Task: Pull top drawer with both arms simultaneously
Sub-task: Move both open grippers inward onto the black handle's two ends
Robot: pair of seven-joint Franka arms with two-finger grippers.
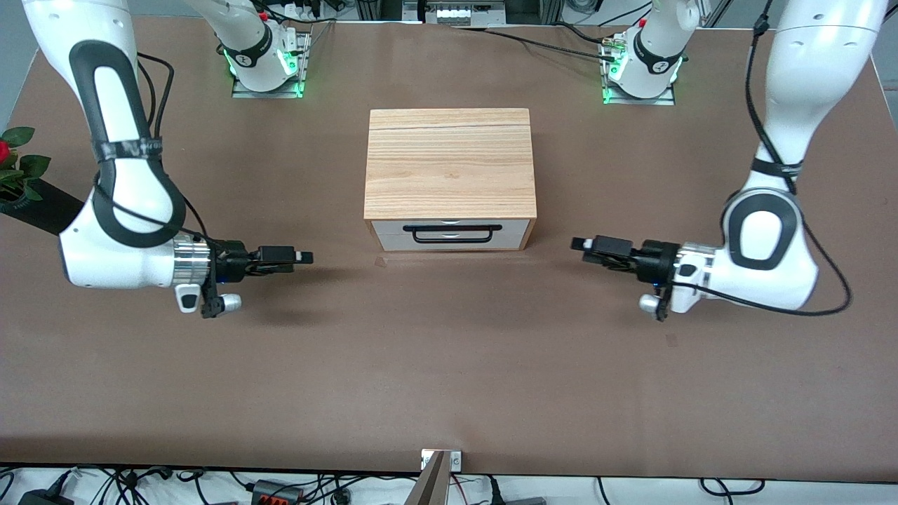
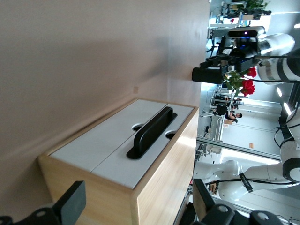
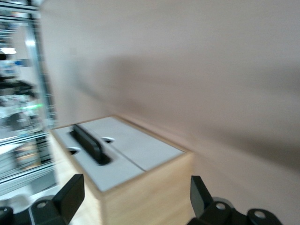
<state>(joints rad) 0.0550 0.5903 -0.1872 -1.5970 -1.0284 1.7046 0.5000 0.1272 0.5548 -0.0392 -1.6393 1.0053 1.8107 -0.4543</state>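
The top drawer [image 1: 393, 226] is the upper white panel in the front of a wooden cabinet, and it is shut. Its black bar handle [image 1: 456, 233] runs along the middle of the front. My left gripper [image 1: 579, 244] is open and empty, well above the table off the cabinet's corner toward the left arm's end. My right gripper [image 1: 305, 257] is open and empty, the same way toward the right arm's end. The left wrist view shows the drawer panel [image 2: 126, 171], the handle [image 2: 151, 131] and the open gripper [image 2: 138, 202]. The right wrist view shows the panel [image 3: 93, 173], the handle [image 3: 89, 143] and the open gripper [image 3: 135, 192].
The cabinet's light wood top board [image 1: 449, 161] covers both drawers; a lower white drawer front [image 1: 393, 243] sits under the top one. A plant with a red flower [image 1: 14, 168] on a black base stands at the table's edge toward the right arm's end.
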